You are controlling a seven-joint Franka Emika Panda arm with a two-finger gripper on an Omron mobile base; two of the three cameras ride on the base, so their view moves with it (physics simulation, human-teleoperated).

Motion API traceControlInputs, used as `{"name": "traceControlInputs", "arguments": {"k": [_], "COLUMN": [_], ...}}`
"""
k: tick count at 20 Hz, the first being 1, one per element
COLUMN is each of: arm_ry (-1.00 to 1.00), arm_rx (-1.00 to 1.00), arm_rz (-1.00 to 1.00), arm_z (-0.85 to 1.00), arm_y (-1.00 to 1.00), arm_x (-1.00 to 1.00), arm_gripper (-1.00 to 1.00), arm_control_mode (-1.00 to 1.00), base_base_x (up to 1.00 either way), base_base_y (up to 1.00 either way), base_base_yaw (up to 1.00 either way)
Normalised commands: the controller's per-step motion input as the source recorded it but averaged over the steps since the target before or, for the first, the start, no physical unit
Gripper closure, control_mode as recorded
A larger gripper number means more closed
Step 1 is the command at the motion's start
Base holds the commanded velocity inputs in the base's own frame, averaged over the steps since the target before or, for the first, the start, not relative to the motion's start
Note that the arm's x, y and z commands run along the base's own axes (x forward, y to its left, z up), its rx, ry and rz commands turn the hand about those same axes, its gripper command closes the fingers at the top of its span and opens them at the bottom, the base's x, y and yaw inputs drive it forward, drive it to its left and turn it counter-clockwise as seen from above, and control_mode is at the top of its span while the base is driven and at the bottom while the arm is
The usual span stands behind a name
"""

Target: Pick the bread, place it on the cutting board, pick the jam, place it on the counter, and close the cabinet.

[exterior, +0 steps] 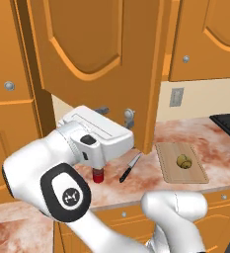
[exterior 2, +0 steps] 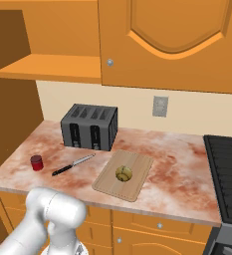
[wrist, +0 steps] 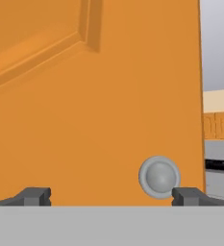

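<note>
— Fingers stand spread wide before your cabinet door, knob between them, nothing held.
— Bread sits mid cutting board; jam stands upright near the counter's left edge.

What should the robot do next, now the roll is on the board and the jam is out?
Probably push the open cabinet door shut. The bread already sits on the cutting board, and the jam stands on the counter. The open gripper faces the door, right by its silver knob, so only closing seems left.
</note>
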Motion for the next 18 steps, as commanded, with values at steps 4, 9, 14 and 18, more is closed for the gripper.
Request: {"name": "traceControlInputs", "arguments": {"k": [4, 9, 14, 18], "arm_ry": [0.01, 0.01, 0.0, 0.0], "arm_rx": [0.0, 0.0, 0.0, 0.0], "arm_rz": [0.08, 0.08, 0.08, 0.07], "arm_z": [0.0, 0.0, 0.0, 0.0], "arm_y": [-0.3, -0.3, -0.31, -0.29], "arm_x": [0.16, 0.17, 0.17, 0.15], "arm_gripper": [-1.0, -1.0, -1.0, -1.0], "arm_control_mode": [-1.0, -1.0, -1.0, -1.0], "base_base_x": [0.0, 0.0, 0.0, 0.0], "base_base_y": [0.0, 0.0, 0.0, 0.0], "base_base_yaw": [0.0, 0.0, 0.0, 0.0]}}
